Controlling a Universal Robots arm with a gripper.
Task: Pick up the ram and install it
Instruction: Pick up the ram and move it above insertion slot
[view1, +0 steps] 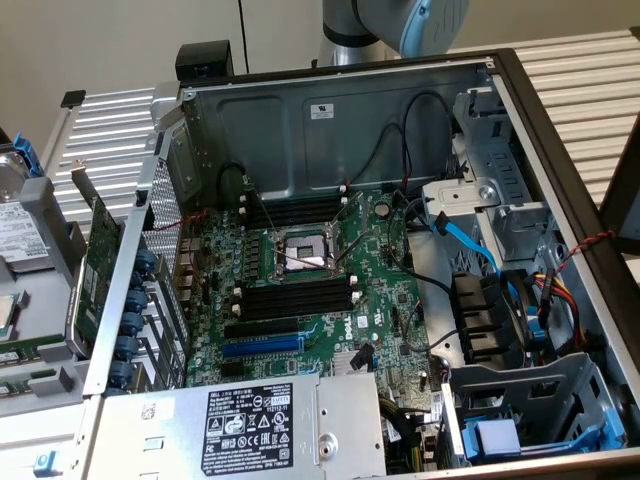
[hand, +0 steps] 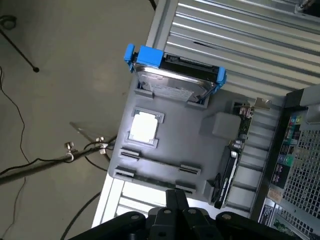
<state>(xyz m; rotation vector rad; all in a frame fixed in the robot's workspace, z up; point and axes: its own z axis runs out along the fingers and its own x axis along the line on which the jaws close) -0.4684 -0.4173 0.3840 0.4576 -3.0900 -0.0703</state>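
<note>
The ram looks like the narrow green strip (view1: 35, 351) lying in the grey parts tray (view1: 45, 385) at the exterior view's left edge. In the wrist view my gripper (hand: 176, 196) hangs above that same tray (hand: 180, 135). Its dark fingers are shut together with nothing between them, close over two long holders (hand: 155, 162). I cannot make out the stick in those holders. The motherboard's black memory slots (view1: 295, 297) with white end clips lie on both sides of the processor socket (view1: 303, 255) inside the open case. A second bank of slots (view1: 295, 212) sits behind the socket.
The tray also holds a hard drive in a blue bracket (hand: 175, 75), a silver chip (hand: 145, 127) and a green expansion card (hand: 235, 155) standing on edge. The arm's body (view1: 400, 20) is behind the case's back wall. Cables and a blue ribbon (view1: 465, 235) run at the exterior view's right.
</note>
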